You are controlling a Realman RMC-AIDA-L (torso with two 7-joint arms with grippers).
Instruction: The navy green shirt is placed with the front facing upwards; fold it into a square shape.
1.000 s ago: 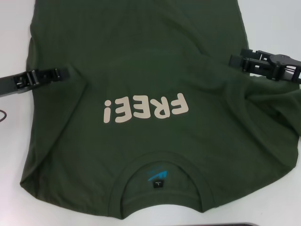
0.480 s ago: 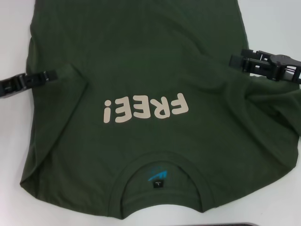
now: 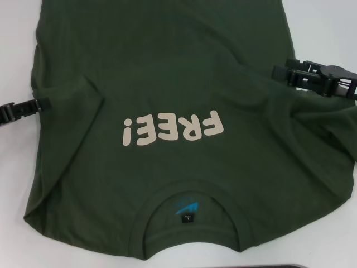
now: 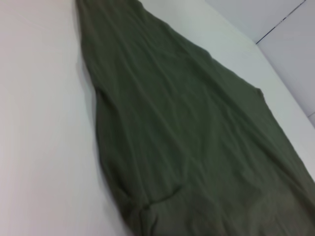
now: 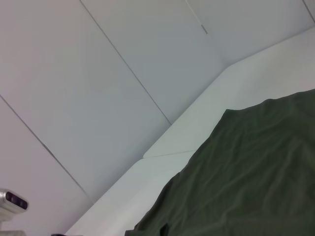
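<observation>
Folding the sleeves in comes first, I reckon. Shirt (image 3: 178, 128) lies flat on the bench (image 3: 326, 33), front up, collar toward me. L hand (image 3: 40, 104) at its left edge, R hand (image 3: 279, 72) over the right sleeve; can't tell either's grip. I'd pinch low, drag inward evenly.

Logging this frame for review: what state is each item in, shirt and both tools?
navy green shirt: flat on the table, print up, left sleeve folded inward.
left tool: at the shirt's left edge, holding nothing.
right tool: over the shirt's right side.
</observation>
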